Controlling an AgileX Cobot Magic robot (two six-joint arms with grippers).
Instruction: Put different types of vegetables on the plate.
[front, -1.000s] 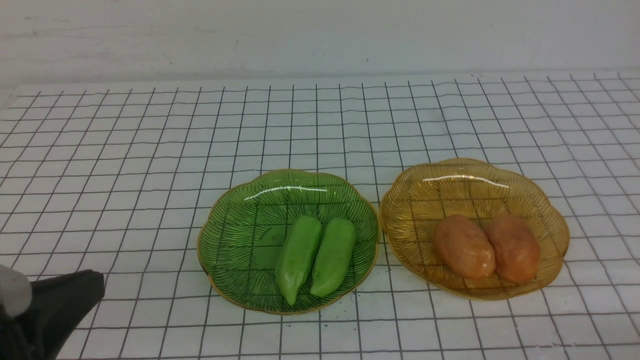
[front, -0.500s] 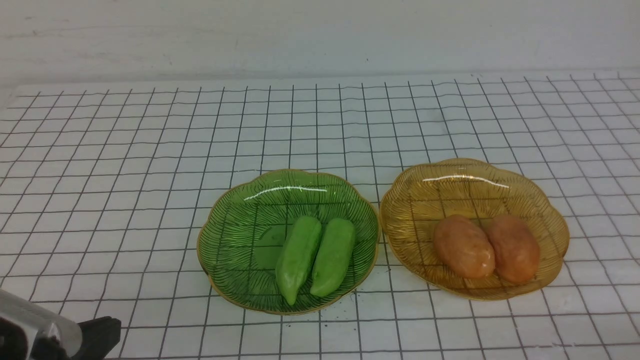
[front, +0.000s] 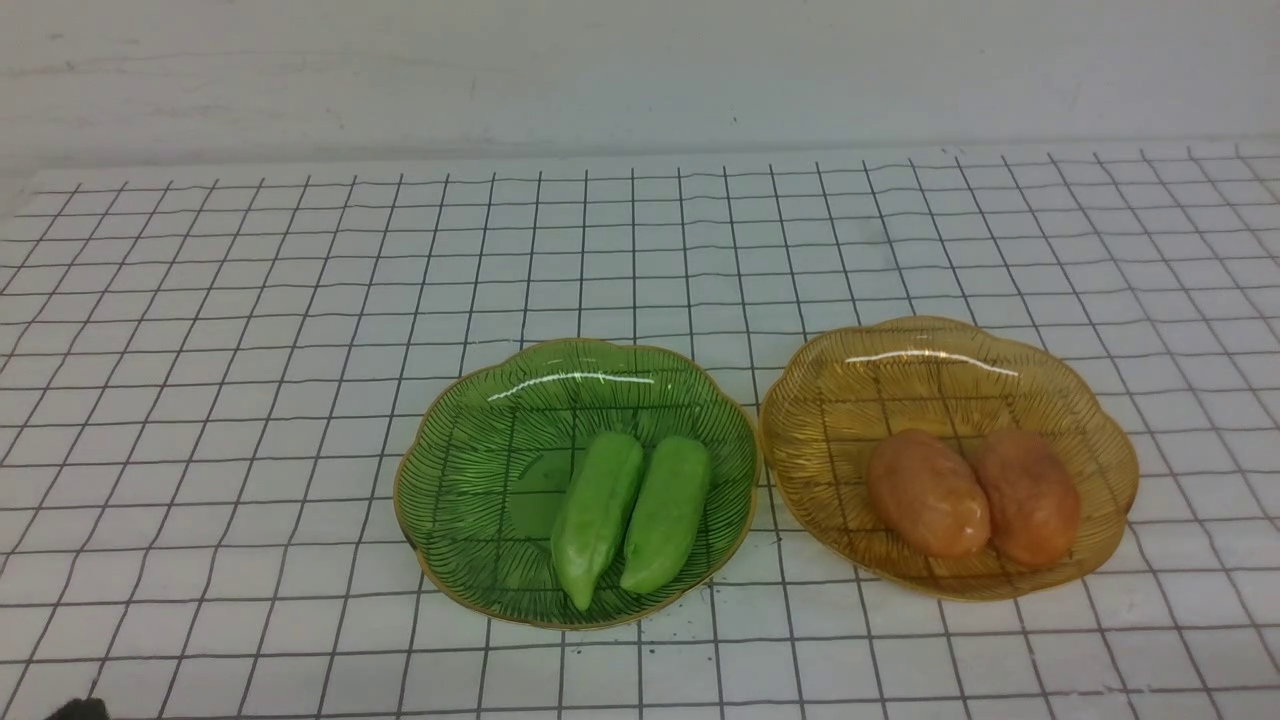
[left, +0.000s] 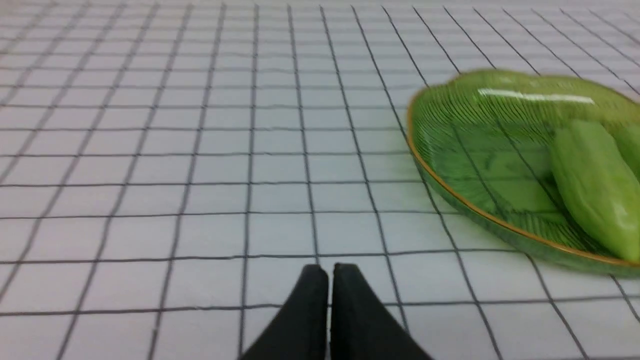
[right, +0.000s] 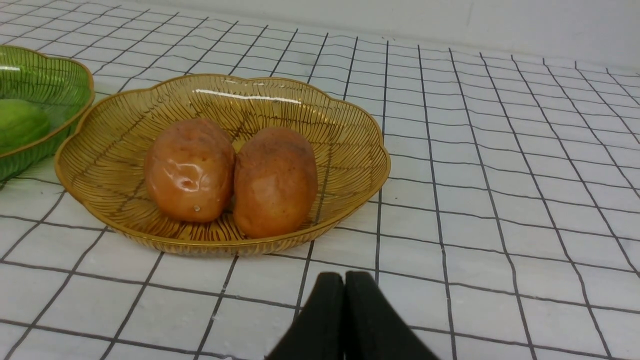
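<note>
Resting paired: green peppers on green plate, potatoes on amber plate; left hand and right hand clenched, empty.

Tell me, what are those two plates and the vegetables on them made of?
Green plate and amber plate: probably clear tinted glass or plastic; the grid shows through, rims glint. Green peppers: likely matte plastic or rubber, smooth and evenly coloured. Potatoes: seemingly glossy plastic, with bright highlights.
</note>
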